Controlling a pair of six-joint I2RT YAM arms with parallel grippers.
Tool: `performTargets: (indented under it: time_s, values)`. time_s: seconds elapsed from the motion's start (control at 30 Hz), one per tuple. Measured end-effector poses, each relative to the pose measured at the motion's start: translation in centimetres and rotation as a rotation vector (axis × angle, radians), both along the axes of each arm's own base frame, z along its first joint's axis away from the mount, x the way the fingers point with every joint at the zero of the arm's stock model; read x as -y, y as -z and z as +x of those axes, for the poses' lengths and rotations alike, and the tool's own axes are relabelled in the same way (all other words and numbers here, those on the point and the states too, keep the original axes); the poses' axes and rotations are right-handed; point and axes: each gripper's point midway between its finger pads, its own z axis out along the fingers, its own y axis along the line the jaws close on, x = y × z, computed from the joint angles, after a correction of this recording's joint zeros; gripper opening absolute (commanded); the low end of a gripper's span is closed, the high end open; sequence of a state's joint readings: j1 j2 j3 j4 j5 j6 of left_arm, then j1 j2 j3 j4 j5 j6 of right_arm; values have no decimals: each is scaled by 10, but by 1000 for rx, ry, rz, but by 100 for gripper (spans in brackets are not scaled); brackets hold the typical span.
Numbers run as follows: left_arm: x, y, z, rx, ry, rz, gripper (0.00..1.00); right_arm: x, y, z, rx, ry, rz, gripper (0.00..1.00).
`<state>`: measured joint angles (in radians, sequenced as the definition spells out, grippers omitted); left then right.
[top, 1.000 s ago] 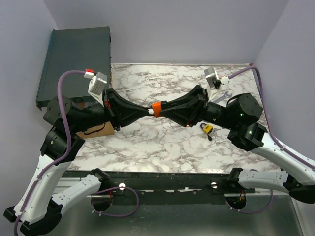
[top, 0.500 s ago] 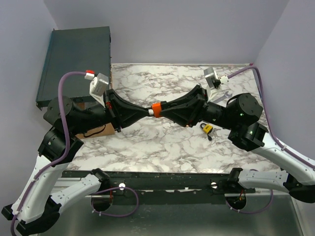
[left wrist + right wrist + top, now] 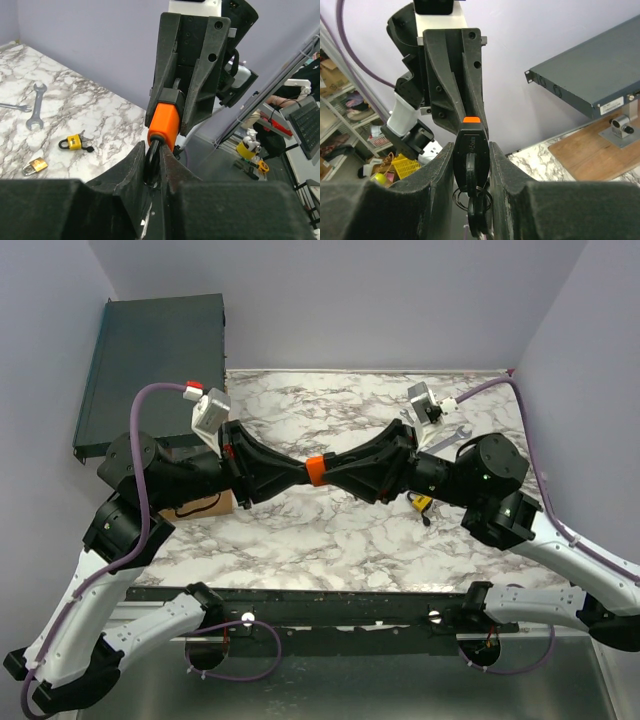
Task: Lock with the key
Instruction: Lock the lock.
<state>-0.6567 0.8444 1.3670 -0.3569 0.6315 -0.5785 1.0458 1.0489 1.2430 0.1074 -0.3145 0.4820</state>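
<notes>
mostly, the orange padlock [image 3: 315, 468] is hidden by the fingers closed on it. from above, only a small orange bit is seen between the two sets of black finger tips. its shackle is hard to make out. in the left wrist view, just a thin dark piece is seen going down between the fingers of the left gripper [image 3: 154, 152]. whether the shackle is shut cannot be told. the keyhole is not seen, so it cannot be told if a key is in it. a dark key bunch [image 3: 476, 212] on a ring is seen hanging under the padlock, partly hidden by the blurry near fingers.

the padlock is held up in the air over the middle of the worktop [image 3: 330, 540]. the left gripper is pinched narrow on its thin dark end. the right gripper [image 3: 471, 150] is pinched narrow on its body. the body is seen as bright orange from one side and black with an orange top from the other. the small print on it cannot be read.

a yellow padlock [image 3: 74, 143] is lying toward the right edge, half covered by the right arm from above. a brass padlock [image 3: 35, 165] and a wrench [image 3: 35, 105] are lying near it.
</notes>
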Motion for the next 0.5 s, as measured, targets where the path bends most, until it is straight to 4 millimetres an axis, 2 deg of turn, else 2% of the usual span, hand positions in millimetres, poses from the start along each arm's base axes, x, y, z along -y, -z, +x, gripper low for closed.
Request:
performTargets:
  time_s: [0.03, 0.1, 0.17, 0.37, 0.5]
  values:
    - [1, 3, 0, -13, 6, 10, 17, -1, 3, 0, -7, -2, -5, 1]
    - [2, 5, 3, -23, 2, 14, 5, -1, 4, 3, -16, 10, -5, 1]
    - [3, 5, 2, -25, 8, 11, 0, 0, 3, 3, -21, 13, 2, 1]
    - [4, 2, -2, -8, 26, 6, 0, 2, 2, 0, -38, 8, 8, 2]
    - [1, 3, -4, 19, 24, 12, 0, 1, 5, 0, -39, 8, -8, 44]
